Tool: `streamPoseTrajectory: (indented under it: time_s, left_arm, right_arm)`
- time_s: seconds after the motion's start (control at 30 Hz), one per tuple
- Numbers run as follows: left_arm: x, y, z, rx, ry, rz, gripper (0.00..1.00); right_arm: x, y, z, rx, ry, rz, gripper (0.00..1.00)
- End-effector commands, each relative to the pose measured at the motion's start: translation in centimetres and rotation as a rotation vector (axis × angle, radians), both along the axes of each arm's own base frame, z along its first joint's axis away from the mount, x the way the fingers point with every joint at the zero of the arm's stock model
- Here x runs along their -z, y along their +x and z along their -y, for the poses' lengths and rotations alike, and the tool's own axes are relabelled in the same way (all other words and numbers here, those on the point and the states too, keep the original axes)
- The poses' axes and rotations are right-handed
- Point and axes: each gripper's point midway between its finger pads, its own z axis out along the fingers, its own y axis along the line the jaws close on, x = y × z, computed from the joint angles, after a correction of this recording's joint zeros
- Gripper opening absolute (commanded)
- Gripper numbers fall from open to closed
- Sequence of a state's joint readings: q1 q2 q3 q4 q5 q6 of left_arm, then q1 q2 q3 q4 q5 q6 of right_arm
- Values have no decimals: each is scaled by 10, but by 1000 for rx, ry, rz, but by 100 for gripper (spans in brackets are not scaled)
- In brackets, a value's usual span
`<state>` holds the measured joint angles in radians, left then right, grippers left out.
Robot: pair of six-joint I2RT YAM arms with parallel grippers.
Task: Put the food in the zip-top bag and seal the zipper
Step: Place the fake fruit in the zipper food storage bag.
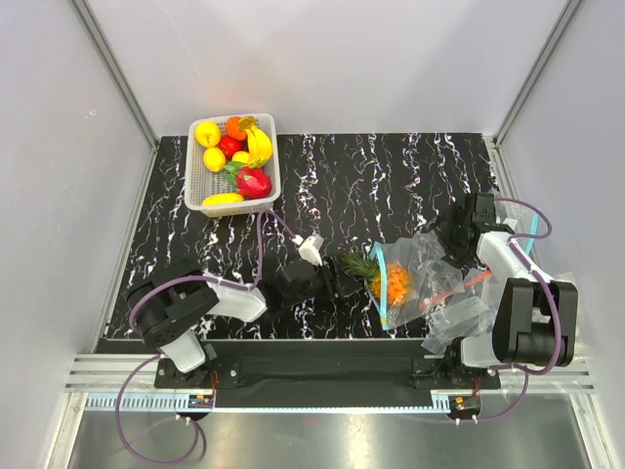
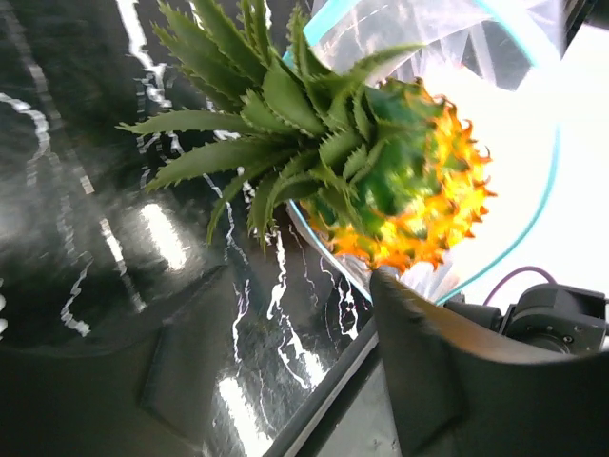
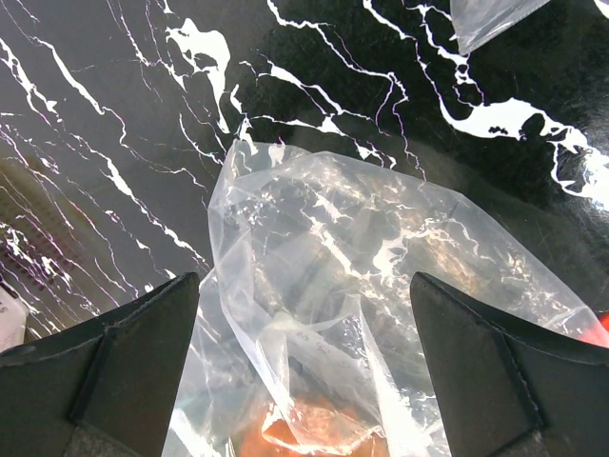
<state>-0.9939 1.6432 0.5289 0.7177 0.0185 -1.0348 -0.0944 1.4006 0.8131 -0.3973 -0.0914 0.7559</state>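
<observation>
The pineapple (image 1: 393, 281) lies on its side. Its spiky orange body sits just inside the mouth of the zip-top bag (image 1: 426, 256), and its green crown pokes out to the left. The bag is clear and crinkled, and it lies on the surface. Its teal zipper (image 1: 381, 298) is unsealed, looping around the fruit.

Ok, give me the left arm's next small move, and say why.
Probably push the pineapple deeper with the open left end effector: its body is just inside the zip-top bag, but the green crown sticks out past the teal zipper.
</observation>
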Motion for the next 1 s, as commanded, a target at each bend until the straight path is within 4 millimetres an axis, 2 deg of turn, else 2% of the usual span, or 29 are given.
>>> streamPoseTrajectory:
  time_s: [0.0, 0.07, 0.17, 0.2, 0.33, 0.53, 0.57, 0.63, 0.77, 0.97]
  left_arm:
    - [-24, 13, -5, -70, -38, 58, 66]
    - [-28, 13, -4, -60, -44, 65, 66]
    - [-31, 8, 4, -28, -64, 52, 59]
    - [-33, 6, 9, -17, -74, 48, 54]
    - [-34, -6, 20, 16, -108, 10, 47]
    - [-38, -13, 39, 27, -167, -36, 41]
    - [-32, -14, 42, 31, -160, -49, 40]
    - [-36, -15, 50, 47, -175, -50, 39]
    - [-30, -14, 58, 58, -170, -62, 37]
    - [-19, -10, 58, 40, -138, -71, 29]
  right_arm:
    - [-20, 10, 3, -3, -24, 65, 100]
    - [-20, 10, 3, -3, -24, 67, 100]
    - [-21, 10, 3, -4, -23, 67, 100]
    - [-22, 10, 3, -2, -20, 68, 100]
    - [-25, 11, 3, -2, -20, 74, 100]
    - [-28, 10, 3, 1, -23, 82, 100]
    - [-28, 10, 3, 0, -24, 83, 100]
    - [-28, 9, 3, 1, -20, 80, 100]
    - [-28, 9, 1, -4, -16, 84, 100]
    - [-31, 9, 3, -7, -25, 87, 100]
